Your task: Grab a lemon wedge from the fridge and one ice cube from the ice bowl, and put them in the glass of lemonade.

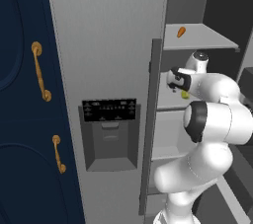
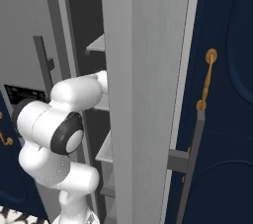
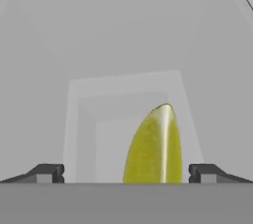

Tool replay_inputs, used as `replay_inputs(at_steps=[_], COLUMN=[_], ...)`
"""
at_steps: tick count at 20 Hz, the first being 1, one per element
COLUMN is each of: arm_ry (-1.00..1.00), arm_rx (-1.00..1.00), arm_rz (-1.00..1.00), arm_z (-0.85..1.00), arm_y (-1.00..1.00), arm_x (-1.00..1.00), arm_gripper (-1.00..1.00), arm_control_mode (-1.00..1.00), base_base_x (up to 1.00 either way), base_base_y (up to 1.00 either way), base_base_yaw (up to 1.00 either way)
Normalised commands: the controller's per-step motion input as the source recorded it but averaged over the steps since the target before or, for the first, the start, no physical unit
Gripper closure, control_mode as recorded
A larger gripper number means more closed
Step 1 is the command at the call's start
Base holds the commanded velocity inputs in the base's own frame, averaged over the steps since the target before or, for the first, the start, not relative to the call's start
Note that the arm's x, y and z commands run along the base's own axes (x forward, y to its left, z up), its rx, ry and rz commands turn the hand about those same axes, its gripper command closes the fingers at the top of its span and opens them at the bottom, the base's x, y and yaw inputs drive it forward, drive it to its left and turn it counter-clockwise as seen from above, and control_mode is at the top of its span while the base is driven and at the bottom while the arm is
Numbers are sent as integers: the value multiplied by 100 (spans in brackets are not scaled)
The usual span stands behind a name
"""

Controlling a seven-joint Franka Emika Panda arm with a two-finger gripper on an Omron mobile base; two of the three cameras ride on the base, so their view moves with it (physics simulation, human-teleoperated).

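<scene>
The grey fridge (image 1: 108, 45) stands with its right door (image 2: 148, 94) swung open, and my arm reaches onto a middle shelf. In the hand view the yellow-green lemon wedge (image 3: 154, 144) stands upright on the shelf, between my fingers and nearer the right fingertip (image 3: 207, 173). My gripper (image 3: 127, 174) is open and its fingers do not touch the wedge. From the left base view the lemon wedge (image 1: 185, 94) peeks out just below my wrist. The ice bowl and the glass of lemonade are out of view.
A small orange carrot-like piece (image 1: 181, 31) lies on the shelf above. The black dispenser panel (image 1: 109, 110) sits in the closed left door. Navy cabinets with gold handles (image 1: 41, 71) (image 2: 207, 80) flank the fridge. The open door stands close to my arm's right.
</scene>
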Motion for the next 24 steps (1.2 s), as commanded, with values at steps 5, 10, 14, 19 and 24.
replay_inputs(at_steps=[5,10,14,19,24], arm_ry=[2,0,0,0,-3], arm_rx=[0,1,3,0,0], arm_rz=[0,0,0,11,7], arm_z=[-4,-15,-9,-4,-3], arm_y=[-6,-21,-4,0,0], arm_x=[41,12,-11,-12,-18], arm_gripper=[-100,-100,-100,-100,-100], arm_control_mode=[-100,-100,-100,-100,-100], base_base_x=[0,0,0,0,0], base_base_y=[0,0,0,0,0], base_base_yaw=[0,0,0,0,0])
